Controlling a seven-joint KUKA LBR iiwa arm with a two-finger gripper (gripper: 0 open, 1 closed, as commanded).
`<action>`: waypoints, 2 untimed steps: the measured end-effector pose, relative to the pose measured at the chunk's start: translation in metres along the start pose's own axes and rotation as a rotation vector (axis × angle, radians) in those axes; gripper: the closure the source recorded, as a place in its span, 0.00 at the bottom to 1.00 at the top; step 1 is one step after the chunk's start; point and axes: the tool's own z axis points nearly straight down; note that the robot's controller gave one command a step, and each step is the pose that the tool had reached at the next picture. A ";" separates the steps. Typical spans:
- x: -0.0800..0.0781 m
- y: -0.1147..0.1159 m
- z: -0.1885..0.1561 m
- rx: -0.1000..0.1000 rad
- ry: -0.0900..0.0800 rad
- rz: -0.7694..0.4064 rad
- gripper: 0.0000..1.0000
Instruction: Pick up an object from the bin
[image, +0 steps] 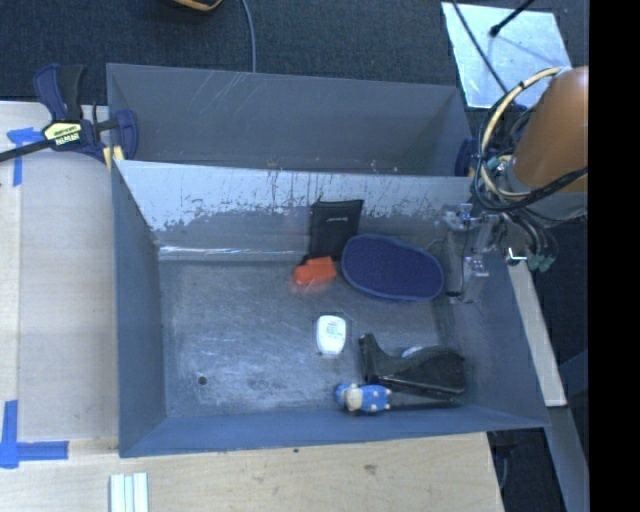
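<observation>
My hand (468, 272) hovers just right of the dark blue oval pad (392, 268). Open or closed, I can't tell. Orange block (315, 273) sits just left of it.

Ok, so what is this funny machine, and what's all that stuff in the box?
You are looking down from a camera set above a grey metal bin. The machine on the right is a robot arm. At its end is a claw for picking things up, and its job is to lift one thing out of the bin.

The claw hangs near the bin's right wall, beside a dark blue oval pad. As far as I can see, it holds nothing.

Also in the bin are a small orange block, a flat black thing leaning on the back wall, a little white thing, a black tool and a tiny blue toy.
</observation>
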 end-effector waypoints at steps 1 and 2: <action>-0.006 0.027 0.111 0.000 -0.008 -0.046 0.00; -0.009 0.026 0.104 0.003 -0.017 -0.046 1.00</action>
